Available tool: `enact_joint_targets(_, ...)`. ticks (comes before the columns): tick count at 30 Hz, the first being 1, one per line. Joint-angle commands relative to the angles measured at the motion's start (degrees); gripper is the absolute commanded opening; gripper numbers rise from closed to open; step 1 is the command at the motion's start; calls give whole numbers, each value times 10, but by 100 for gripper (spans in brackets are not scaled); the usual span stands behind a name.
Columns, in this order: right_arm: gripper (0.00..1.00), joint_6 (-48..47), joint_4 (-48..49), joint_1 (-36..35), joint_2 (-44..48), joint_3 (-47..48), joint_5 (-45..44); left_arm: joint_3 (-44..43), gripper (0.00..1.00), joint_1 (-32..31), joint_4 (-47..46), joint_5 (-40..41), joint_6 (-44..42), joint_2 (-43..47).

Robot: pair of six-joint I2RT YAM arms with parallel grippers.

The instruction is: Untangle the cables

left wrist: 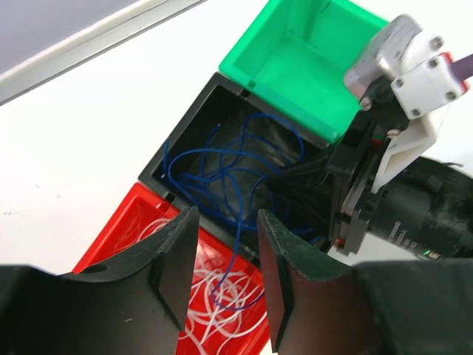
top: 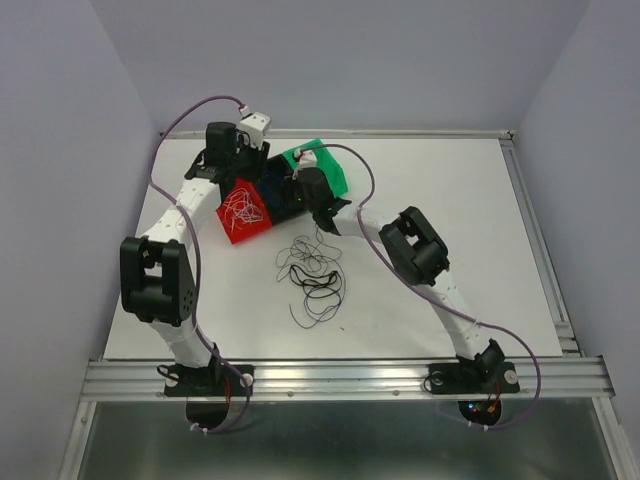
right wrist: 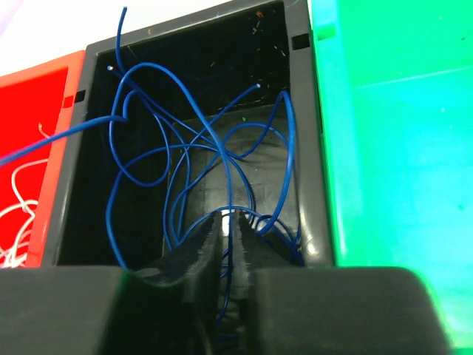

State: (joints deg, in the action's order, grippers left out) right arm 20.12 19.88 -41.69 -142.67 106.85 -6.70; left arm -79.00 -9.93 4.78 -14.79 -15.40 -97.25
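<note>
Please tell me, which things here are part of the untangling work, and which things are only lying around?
Part of the job:
white cables in the red bin; blue cables in the black bin, where the right gripper is opening; black cables loose on the table; green bin, empty; left gripper, open.

Only around:
purple cords; metal rail at the near edge.

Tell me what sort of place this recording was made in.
Most likely a robotics lab test cell: a bare white table boxed in by plain walls, a left arm and right arm bolted to an aluminium rail, and red bin, green bin and black bin holding blue cables.
</note>
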Motion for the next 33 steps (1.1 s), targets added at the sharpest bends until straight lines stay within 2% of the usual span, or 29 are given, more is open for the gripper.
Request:
enact_joint_targets(1, 26, -16, 27, -1, 44, -8, -13, 34, 49, 29, -24, 12, -17, 52)
enact_joint_targets(5, 38, -30, 31, -2, 84, -20, -1, 62, 49, 38, -24, 5, -31, 82)
enact_joint_targets(11, 45, -45, 34, -8, 140, -45, -1, 82, 47, 39, -14, -34, -55, 81)
enact_joint_targets(14, 58, -47, 40, -9, 169, -73, 1, 82, 48, 39, -8, -51, -64, 78)
enact_joint_targets(19, 68, -53, 58, -11, 233, -141, -2, 100, 53, 39, -10, -72, -85, 94)
enact_joint_targets(23, 71, -68, 7, -11, 330, -240, 32, 131, 58, 38, -6, -115, -119, 113)
enact_joint_targets(24, 71, -70, -10, -11, 331, -241, 39, 140, 59, 38, -6, -126, -129, 121)
enact_joint_targets(27, 75, -72, -27, -11, 438, -400, 64, 178, 61, 35, -9, -168, -164, 168)
enact_joint_targets(33, 86, -76, -61, -25, 537, -543, 96, 234, 63, -3, -26, -181, -180, 220)
